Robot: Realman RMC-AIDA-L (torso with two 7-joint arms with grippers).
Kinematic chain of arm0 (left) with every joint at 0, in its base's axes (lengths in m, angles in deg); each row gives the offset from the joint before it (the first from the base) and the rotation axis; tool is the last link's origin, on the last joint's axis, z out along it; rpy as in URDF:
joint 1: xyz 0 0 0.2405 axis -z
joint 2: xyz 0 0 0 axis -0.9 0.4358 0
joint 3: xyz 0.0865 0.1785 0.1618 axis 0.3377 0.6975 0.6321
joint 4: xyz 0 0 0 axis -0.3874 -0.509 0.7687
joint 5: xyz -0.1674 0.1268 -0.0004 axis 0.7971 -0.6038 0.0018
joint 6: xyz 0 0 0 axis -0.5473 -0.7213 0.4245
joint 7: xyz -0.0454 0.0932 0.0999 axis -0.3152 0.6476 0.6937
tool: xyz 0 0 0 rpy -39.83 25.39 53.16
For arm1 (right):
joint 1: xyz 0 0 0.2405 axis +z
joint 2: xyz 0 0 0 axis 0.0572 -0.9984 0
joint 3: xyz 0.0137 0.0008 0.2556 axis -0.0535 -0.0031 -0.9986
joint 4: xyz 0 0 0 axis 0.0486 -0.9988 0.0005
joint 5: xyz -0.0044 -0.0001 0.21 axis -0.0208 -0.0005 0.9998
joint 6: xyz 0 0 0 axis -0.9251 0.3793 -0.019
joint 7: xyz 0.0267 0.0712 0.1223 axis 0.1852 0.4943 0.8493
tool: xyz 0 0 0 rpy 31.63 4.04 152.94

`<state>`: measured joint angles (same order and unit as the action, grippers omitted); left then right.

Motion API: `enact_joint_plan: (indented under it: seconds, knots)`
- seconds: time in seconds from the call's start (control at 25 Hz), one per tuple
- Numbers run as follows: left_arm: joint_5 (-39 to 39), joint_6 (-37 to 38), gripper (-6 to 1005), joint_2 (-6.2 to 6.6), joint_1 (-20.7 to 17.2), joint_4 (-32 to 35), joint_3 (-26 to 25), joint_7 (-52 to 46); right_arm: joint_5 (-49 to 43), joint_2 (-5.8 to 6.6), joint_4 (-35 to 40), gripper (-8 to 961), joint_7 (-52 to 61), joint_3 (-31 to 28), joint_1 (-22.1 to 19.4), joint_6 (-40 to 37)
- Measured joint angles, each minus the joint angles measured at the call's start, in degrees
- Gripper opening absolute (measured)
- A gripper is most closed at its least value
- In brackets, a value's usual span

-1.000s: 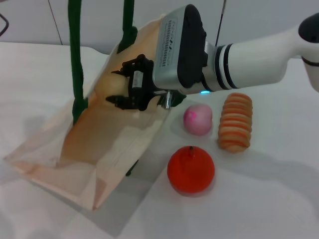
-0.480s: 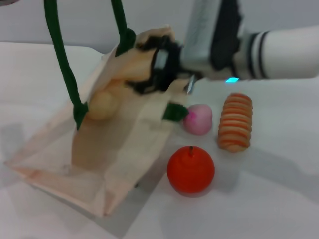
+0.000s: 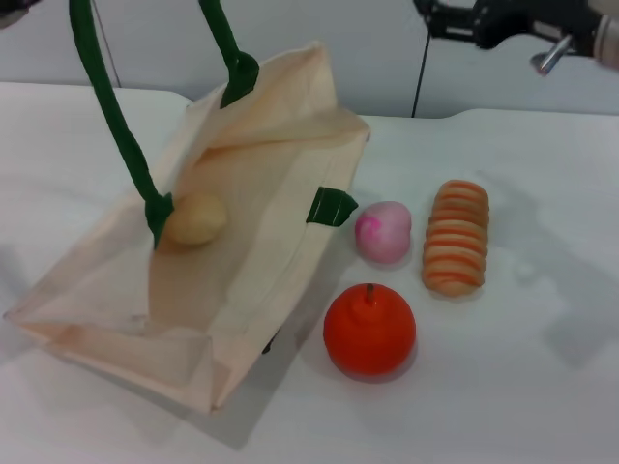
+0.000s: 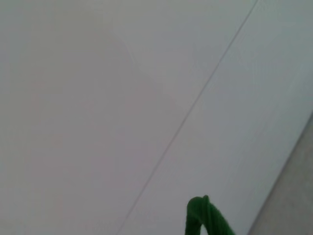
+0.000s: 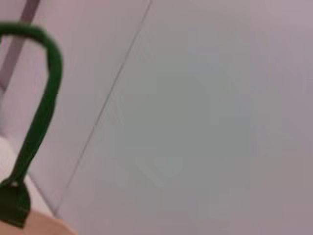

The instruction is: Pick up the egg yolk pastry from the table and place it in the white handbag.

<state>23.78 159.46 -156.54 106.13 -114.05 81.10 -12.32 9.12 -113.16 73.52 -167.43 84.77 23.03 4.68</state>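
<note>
The egg yolk pastry (image 3: 194, 219), a small pale tan ball, lies inside the open white handbag (image 3: 242, 280), against its far inner wall near a green handle base. The bag lies tilted on the table's left half. Its dark green handles (image 3: 111, 116) rise up out of the top of the head view. One handle also shows in the left wrist view (image 4: 204, 218) and in the right wrist view (image 5: 43, 105). My right gripper (image 3: 443, 19) is open and empty, high at the top right, well away from the bag. My left gripper is out of view.
An orange fruit (image 3: 369, 330) sits just right of the bag's mouth. A pink-white bun (image 3: 384, 232) and a long orange-striped bread roll (image 3: 456, 237) lie behind it. The white table (image 3: 542, 387) stretches to the right and front.
My right gripper has drawn out of the bag's mouth and risen to the top right. The pastry stays inside the bag. The bag's mouth has opened wider and its handles shifted left.
</note>
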Motion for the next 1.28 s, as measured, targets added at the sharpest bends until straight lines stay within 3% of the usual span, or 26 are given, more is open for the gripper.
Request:
enact_joint_plan:
  seconds: [0.28,0.4,0.52,0.72,0.88,1.0,1.12,1.16,1.28]
  knots:
    - [3.67,-5.71,197,-2.46,-1.74,0.03,-0.44,4.25,1.69,-0.08,0.04,894,-0.56,-1.17,-1.14,-0.97]
    - [8.02,-7.12,330,-3.32,-3.37,0.04,-0.5,6.2,4.35,-0.1,0.1,894,-1.71,-1.72,-2.3,-2.24]
    - [12.72,-7.98,440,-4.36,-4.95,0.57,-0.48,9.94,12.43,-0.13,-0.57,894,-8.19,-2.9,-4.6,-3.26]
    - [15.46,-9.89,552,-6.29,-5.85,2.44,-0.48,20.75,36.65,-0.15,-7.79,894,-29.31,-4.72,-7.35,-1.61]
    - [17.64,-15.23,642,-8.86,-5.65,3.33,-0.51,31.33,59.12,-0.13,-19.7,894,-49.87,-4.96,-7.26,5.6]
    - [21.24,-19.94,753,-10.6,-5.14,6.59,-0.52,46.05,76.33,-0.18,-32.14,894,-65.21,-5.08,-5.75,15.37]
    - [25.22,-23.51,886,-10.54,-5.45,14.26,-0.57,59.32,88.67,-0.3,-46.53,894,-76.14,-7.05,-2.04,26.99]
    - [26.84,-24.98,889,-10.49,-5.57,16.55,-0.58,63.07,90.65,-0.35,-50.77,894,-77.72,-9.04,-0.66,30.18]
    - [32.56,-28.48,895,-10.71,-6.12,23.39,-0.6,78.26,91.87,-0.39,-66.7,894,-79.6,-20.72,5.68,38.21]
